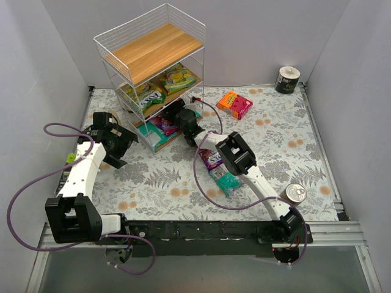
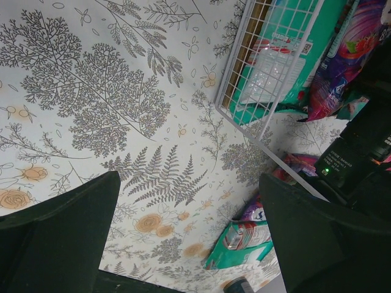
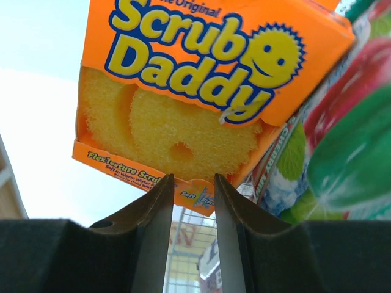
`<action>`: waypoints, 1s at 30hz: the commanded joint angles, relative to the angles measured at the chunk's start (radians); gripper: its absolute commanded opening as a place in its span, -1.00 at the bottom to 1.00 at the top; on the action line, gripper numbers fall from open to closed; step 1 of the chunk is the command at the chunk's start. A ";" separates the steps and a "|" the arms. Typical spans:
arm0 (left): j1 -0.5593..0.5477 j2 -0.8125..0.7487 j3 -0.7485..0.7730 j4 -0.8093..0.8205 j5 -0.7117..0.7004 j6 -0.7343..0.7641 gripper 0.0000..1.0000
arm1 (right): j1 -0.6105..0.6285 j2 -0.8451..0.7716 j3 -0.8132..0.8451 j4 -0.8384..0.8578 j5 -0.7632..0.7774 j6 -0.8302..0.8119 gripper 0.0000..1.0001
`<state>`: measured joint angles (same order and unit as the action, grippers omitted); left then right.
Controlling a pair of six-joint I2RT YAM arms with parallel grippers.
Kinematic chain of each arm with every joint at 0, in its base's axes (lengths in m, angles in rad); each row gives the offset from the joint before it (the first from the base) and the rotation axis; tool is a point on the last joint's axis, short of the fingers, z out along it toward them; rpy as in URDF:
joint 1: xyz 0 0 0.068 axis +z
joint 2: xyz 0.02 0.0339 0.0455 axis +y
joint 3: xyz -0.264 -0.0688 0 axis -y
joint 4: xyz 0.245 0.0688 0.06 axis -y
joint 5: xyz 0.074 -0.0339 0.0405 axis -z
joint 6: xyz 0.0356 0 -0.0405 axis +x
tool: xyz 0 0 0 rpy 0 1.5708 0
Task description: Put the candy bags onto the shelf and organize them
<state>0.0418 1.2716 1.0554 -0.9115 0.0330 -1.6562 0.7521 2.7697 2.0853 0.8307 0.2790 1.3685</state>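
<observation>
The shelf [image 1: 194, 27] stands at the back left. Two yellow-green candy bags [image 1: 178, 78] lie on its middle tier, with a teal one [image 1: 153, 135] and a purple one [image 1: 165, 125] on the bottom tier. A purple bag [image 1: 212, 160] and a teal bag [image 1: 227, 182] lie on the table under my right arm. My right gripper [image 1: 177, 114] reaches into the bottom tier; in its wrist view the right gripper [image 3: 192, 183] has narrowly parted jaws with nothing between them, facing an orange sponge box [image 3: 201, 61] and a candy bag [image 3: 342, 152]. My left gripper [image 2: 189, 226] hangs wide open over the table left of the shelf.
An orange-pink box [image 1: 234, 104] lies on the table right of the shelf. A metal can [image 1: 295, 193] stands near the right arm's base and a dark can [image 1: 287, 79] sits in the back right corner. Purple cables loop off both arms. Walls enclose the table.
</observation>
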 commanded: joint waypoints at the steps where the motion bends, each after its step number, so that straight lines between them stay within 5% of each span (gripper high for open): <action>1: -0.003 -0.012 -0.008 0.011 -0.002 0.013 0.97 | -0.028 -0.018 0.025 0.039 -0.122 -0.121 -0.19; 14: -0.003 -0.009 -0.005 0.005 -0.002 0.021 0.96 | -0.033 0.065 0.179 0.012 -0.083 -0.184 -0.08; 17: -0.005 -0.009 -0.006 0.003 -0.001 0.021 0.96 | -0.034 0.054 0.165 0.025 -0.099 -0.221 -0.23; 18: -0.003 -0.009 -0.006 0.005 -0.001 0.021 0.96 | -0.034 0.051 0.165 0.036 -0.121 -0.230 -0.53; 19: -0.003 -0.011 -0.009 0.003 -0.001 0.021 0.97 | -0.036 0.050 0.160 0.042 -0.133 -0.239 -0.62; 25: -0.003 -0.017 -0.020 0.006 -0.002 0.021 0.96 | -0.037 -0.025 0.038 0.116 -0.192 -0.301 -0.97; 30: -0.003 -0.020 -0.028 0.011 0.001 0.021 0.96 | -0.040 -0.094 -0.065 0.191 -0.233 -0.322 -0.97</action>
<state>0.0418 1.2716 1.0424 -0.9073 0.0334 -1.6455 0.7273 2.7808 2.0769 0.9184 0.0879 1.1099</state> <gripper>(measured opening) 0.982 0.023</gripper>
